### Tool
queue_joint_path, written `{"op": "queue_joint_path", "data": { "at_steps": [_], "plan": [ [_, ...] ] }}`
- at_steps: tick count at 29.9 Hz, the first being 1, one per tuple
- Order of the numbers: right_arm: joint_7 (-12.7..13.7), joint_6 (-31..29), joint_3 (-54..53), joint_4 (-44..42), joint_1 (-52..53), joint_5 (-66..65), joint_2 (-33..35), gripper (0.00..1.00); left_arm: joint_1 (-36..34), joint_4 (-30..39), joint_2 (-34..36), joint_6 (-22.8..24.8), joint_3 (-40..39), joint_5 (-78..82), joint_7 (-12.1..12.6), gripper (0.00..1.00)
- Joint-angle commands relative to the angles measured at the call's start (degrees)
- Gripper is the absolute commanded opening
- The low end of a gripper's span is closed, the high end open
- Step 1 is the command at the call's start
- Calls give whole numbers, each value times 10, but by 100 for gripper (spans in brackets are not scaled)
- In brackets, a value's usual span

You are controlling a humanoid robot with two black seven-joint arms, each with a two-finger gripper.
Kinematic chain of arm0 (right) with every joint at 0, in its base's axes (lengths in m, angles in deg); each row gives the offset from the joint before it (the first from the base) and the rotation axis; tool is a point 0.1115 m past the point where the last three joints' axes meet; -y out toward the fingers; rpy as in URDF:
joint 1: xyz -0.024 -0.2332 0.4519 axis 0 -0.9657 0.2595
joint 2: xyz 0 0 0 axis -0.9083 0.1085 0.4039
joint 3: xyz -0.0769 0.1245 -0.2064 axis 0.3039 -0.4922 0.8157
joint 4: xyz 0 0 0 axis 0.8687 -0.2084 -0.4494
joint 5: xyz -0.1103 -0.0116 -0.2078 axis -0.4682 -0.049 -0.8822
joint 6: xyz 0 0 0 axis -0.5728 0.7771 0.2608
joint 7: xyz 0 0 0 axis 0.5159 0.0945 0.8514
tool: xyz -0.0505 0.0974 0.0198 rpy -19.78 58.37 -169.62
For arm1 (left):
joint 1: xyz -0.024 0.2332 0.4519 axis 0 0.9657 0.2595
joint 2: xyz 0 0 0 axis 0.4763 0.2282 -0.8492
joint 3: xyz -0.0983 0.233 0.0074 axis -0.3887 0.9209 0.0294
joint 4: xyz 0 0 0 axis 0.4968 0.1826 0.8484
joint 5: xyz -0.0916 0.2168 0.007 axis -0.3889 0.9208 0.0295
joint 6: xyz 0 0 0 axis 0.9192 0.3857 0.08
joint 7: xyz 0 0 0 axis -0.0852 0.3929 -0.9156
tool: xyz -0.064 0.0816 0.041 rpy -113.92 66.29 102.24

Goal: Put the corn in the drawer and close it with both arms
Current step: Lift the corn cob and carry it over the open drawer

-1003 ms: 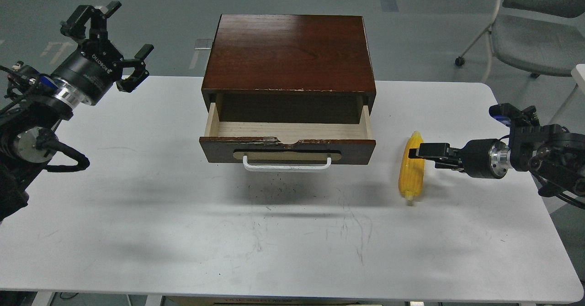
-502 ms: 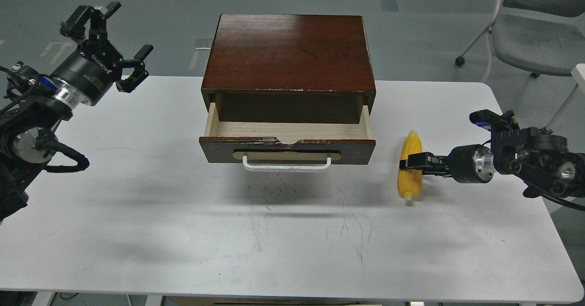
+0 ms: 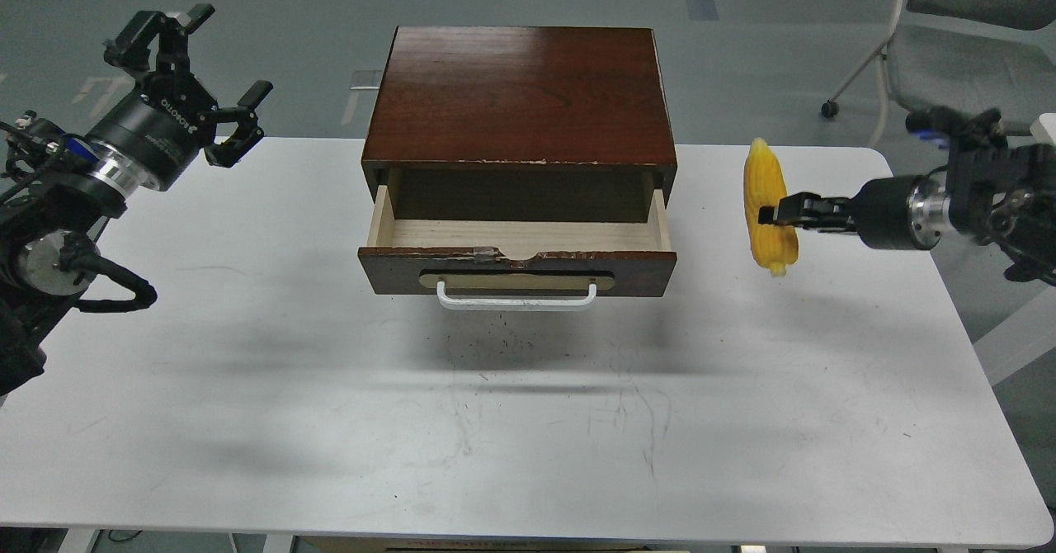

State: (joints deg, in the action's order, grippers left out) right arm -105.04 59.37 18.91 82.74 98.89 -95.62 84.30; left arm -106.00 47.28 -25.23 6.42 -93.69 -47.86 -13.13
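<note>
The drawer (image 3: 517,260) stands pulled open from the dark glossy wooden box (image 3: 520,95) at the table's far middle. Its pale wood inside is empty and its white bar handle (image 3: 516,295) faces me. My right gripper (image 3: 774,211) is shut on the yellow corn (image 3: 769,206) and holds it in the air, upright, to the right of the drawer. My left gripper (image 3: 194,70) is open and empty, raised above the table's far left corner, well left of the box.
The white table (image 3: 511,421) bears faint scuff marks in front of the drawer. A grey wheeled chair (image 3: 949,58) stands on the floor beyond the table's far right corner.
My right gripper closed on the corn and lifted it off the table, up and slightly right. My left arm barely moved. The drawer stayed open.
</note>
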Motion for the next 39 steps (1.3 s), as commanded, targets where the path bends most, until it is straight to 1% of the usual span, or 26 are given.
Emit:
{"op": "queue_joint_path", "data": {
  "at_steps": [1, 3, 5, 6, 7, 8, 10, 12, 15, 19, 21, 23, 28, 29, 31, 34, 35, 36, 37, 38, 39],
  "plan": [
    [-4, -2, 3, 43, 97, -3, 11, 5, -2, 0, 7, 0, -1, 0, 0, 100],
    [-7, -3, 10, 63, 147, -5, 4, 5, -5, 0, 7, 0, -1, 0, 0, 100],
    [-15, -3, 27, 74, 186, -7, -27, 5, -6, 0, 9, 0, -2, 0, 0, 100],
    [-20, -3, 37, 75, 199, -12, -45, 5, -6, 1, 10, 0, -2, 0, 0, 100],
    [-29, -1, 59, 75, 225, -28, -78, 5, -6, 1, 14, 0, -2, 0, 0, 100],
    [-29, 0, 68, 75, 237, -40, -92, 5, -6, 2, 15, 0, -2, 0, 0, 100],
    [-29, 2, 94, 78, 273, -94, -141, 5, -6, 3, 24, 0, -2, 0, 0, 100],
    [-29, 5, 100, 83, 281, -120, -166, 5, -6, 3, 28, 0, -2, -1, 0, 100],
    [-29, 27, 114, 101, 287, -170, -209, 5, -6, 3, 34, 0, -2, 0, 0, 100],
    [-29, 56, 152, 122, 309, -226, -240, 5, -6, 3, 39, 0, -2, 0, 0, 100],
    [-29, 95, 184, 126, 317, -275, -262, 5, -6, 3, 45, 0, -2, 0, 0, 100],
    [-29, 119, 196, 125, 318, -302, -274, 5, -6, 3, 46, 0, -2, -1, 0, 100],
    [-29, 128, 226, 123, 318, -321, -296, 6, -5, 3, 49, 0, -2, 0, 0, 100],
    [-29, 129, 233, 123, 317, -321, -303, 9, -4, 3, 49, 0, -2, 0, 0, 100],
    [-29, 129, 235, 123, 316, -321, -307, 11, -5, 3, 49, 0, -2, -1, 0, 100],
    [-29, 129, 235, 113, 310, -322, -316, 22, -5, 3, 51, 0, -2, 0, 0, 100],
    [-29, 130, 235, 110, 310, -321, -317, 32, -5, 3, 52, 0, -2, -1, -1, 100],
    [-29, 130, 235, 111, 310, -320, -317, 48, -4, 3, 52, 0, -2, -1, -1, 100],
    [-29, 130, 235, 111, 310, -320, -317, 48, -4, 3, 52, 0, -2, -1, -1, 100],
    [-29, 130, 235, 113, 310, -319, -316, 59, -4, 3, 52, 0, -2, -1, -1, 100],
    [-29, 130, 235, 113, 310, -319, -316, 61, -4, 3, 51, 0, -2, -1, -1, 100]
  ]
}}
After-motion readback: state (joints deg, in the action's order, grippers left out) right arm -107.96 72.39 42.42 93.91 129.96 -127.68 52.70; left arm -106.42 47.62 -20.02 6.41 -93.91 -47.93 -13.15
